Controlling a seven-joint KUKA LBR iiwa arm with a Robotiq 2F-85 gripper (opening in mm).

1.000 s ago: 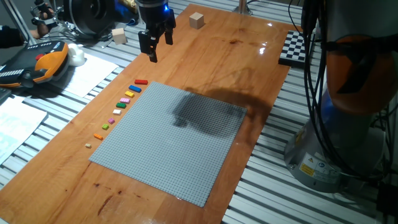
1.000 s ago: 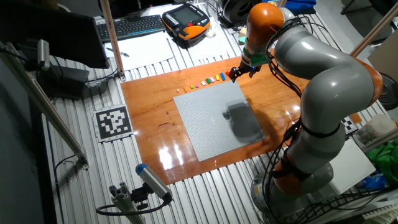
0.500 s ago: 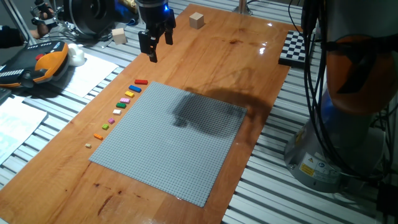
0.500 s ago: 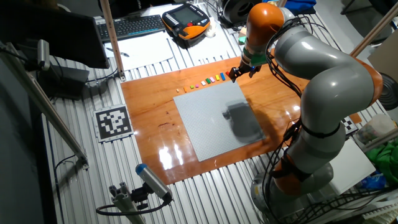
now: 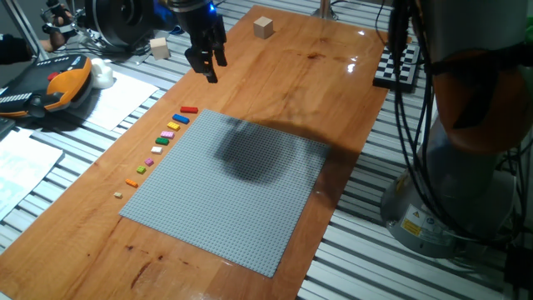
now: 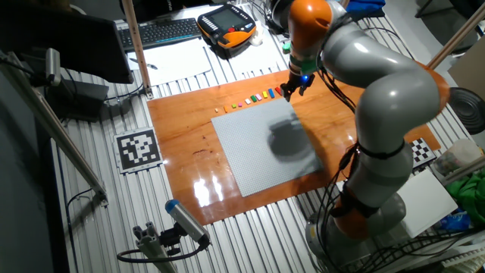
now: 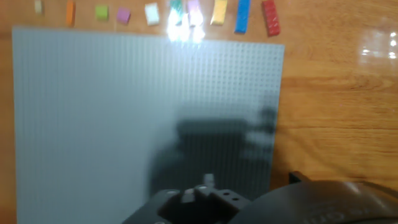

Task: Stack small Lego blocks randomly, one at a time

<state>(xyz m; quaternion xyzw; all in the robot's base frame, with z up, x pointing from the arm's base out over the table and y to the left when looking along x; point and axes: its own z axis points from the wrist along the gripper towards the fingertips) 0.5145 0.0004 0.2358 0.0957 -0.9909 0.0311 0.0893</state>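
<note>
The small Lego blocks [image 5: 164, 138] are laid in a single row on the wooden tabletop [image 5: 333, 75], just beside one edge of the grey baseplate [image 5: 225, 187], with the red block [image 5: 189, 109] at the end nearest the gripper. The gripper [image 5: 205, 68] is held above the tabletop beyond that end of the row, near the baseplate's corner, with its fingers spread apart and nothing seen between them. Two wooden cubes [image 5: 264, 27] are seen near the tabletop's far edge.

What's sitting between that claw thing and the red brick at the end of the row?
Nothing: in one fixed view only bare wooden table shows between the gripper and the red brick.
</note>
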